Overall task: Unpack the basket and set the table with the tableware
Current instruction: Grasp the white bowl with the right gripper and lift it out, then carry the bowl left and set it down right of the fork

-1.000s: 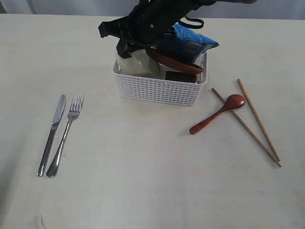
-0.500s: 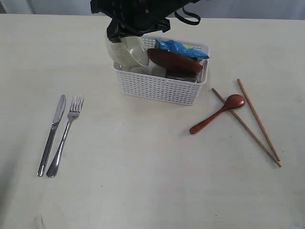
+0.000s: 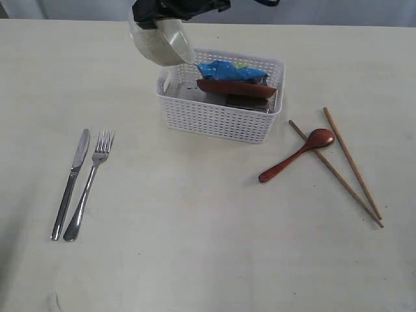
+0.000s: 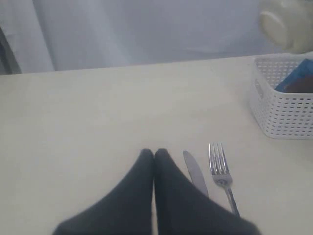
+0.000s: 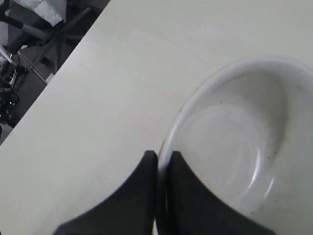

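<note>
Cream table (image 3: pixel 195 260), bowl (image 3: pixel 158 44) rim pinched in right hand (image 5: pixel 162 155)

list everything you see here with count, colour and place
table: 1, pale cream, under everything
basket: 1, white, back middle of table
snack bag: 1, blue, in basket
plate: 1, reddish-brown, in basket, next to bag
bowl: 1, cream, in the air by basket's left end
knife: 1, steel, on table, left of basket
fork: 1, steel, just right of knife
spoon: 1, reddish-brown, right of basket, head on one chopstick
chopsticks: 2, wooden, on table right of basket
left claw: 1, black, shut, empty, near knife
right claw: 1, black, shut on bowl's rim
</note>
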Controlling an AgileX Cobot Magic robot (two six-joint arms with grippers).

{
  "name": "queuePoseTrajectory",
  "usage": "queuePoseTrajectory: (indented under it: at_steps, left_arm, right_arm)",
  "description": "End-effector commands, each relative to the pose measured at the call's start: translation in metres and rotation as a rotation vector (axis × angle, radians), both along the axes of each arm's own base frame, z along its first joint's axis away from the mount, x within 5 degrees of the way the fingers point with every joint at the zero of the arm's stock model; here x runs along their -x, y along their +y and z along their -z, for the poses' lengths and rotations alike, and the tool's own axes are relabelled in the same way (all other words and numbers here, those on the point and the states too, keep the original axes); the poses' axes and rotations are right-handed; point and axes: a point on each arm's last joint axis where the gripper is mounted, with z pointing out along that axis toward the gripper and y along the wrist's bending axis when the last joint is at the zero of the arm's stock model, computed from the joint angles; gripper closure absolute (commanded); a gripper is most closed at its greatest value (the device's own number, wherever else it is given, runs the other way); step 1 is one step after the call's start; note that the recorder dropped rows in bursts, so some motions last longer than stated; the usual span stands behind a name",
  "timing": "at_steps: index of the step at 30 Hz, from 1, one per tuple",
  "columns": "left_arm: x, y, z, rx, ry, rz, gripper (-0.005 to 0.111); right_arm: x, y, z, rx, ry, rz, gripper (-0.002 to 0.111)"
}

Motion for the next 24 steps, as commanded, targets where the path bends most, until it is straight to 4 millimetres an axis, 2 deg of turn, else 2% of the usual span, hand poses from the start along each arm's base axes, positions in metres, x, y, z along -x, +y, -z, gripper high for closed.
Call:
queuePoseTrajectory:
  at_steps: [1,7,12,15,18,24]
  left_arm:
    - [0.0,0.0,0.001,0.01,0.0,-0.003,0.107]
    - [0.0,0.0,0.001,0.01,0.0,-0.003,0.107]
    - [0.0,0.0,0.001,0.01,0.0,-0.003,0.107]
    - [0.0,0.0,0.001,0.01,0.0,-0.003,0.107]
    - [0.0,0.0,0.001,0.01,0.0,-0.003,0.107]
    - [0.0,0.0,0.001,0.01,0.0,-0.003,0.107]
  right_arm:
    - [0.018,-0.012,-0.028,0.086,-0.107,-0.109,0.109]
    - [0.055,-0.017,-0.046,0.279,-0.162,-0.293,0.109]
    - [0.101,0.003,-0.037,0.476,-0.188,-0.509,0.109]
    - [0.127,0.022,-0.022,0.537,-0.225,-0.61,0.109]
    - [0.151,0.044,0.004,0.577,-0.274,-0.693,0.109]
    - [0.175,0.076,0.054,0.65,-0.31,-0.794,0.109]
